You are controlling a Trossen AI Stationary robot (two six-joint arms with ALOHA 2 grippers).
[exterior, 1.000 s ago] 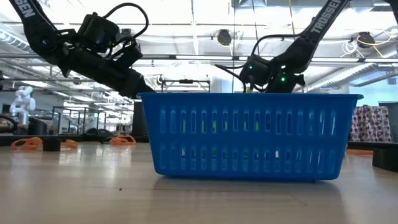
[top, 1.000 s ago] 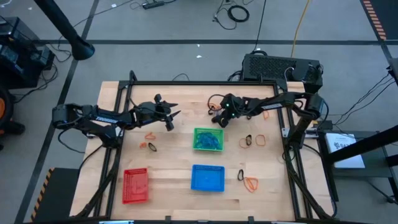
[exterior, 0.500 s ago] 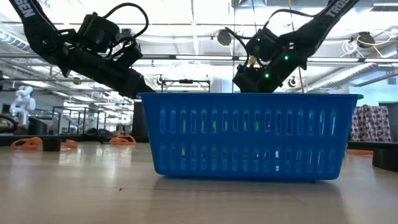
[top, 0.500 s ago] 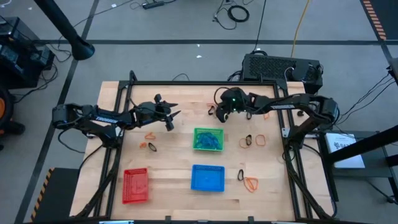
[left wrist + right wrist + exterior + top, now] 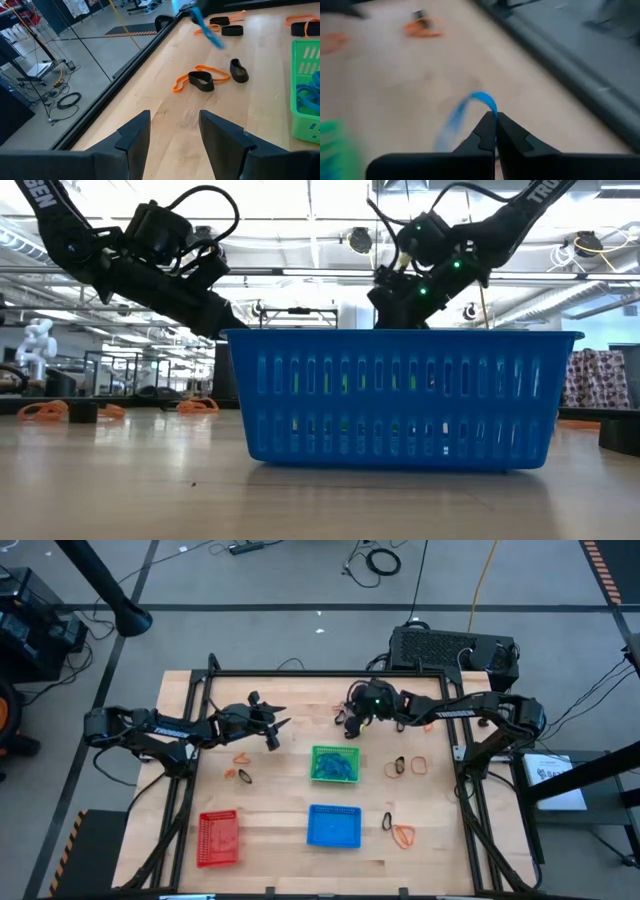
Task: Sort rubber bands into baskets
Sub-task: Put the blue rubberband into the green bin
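My right gripper hangs above the table's far middle, just beyond the green basket, shut on a blue rubber band. That band also shows in the left wrist view as a blue strip in the air. My left gripper waits open over the far left of the table, with nothing between its fingers. Blue bands lie in the green basket. The blue basket and the red basket stand near the front edge. Orange and black bands lie loose on the wood. My right gripper pinches the blue rubber band between its two fingertips, at one spot of the loop. The fingers slant downward toward the table's left. The rest of the loop curves out beyond the tips and hangs slack below them, lifted off the wood.
More orange and black bands lie right of the green basket, near the front right and left of the green basket. A black frame rail borders the table's far edge. Bare wood lies between the baskets.
My right gripper has risen from the table at the far middle with the blue band, and has tipped from steeply downward to a shallower slant. The band has come up off the wood with it.
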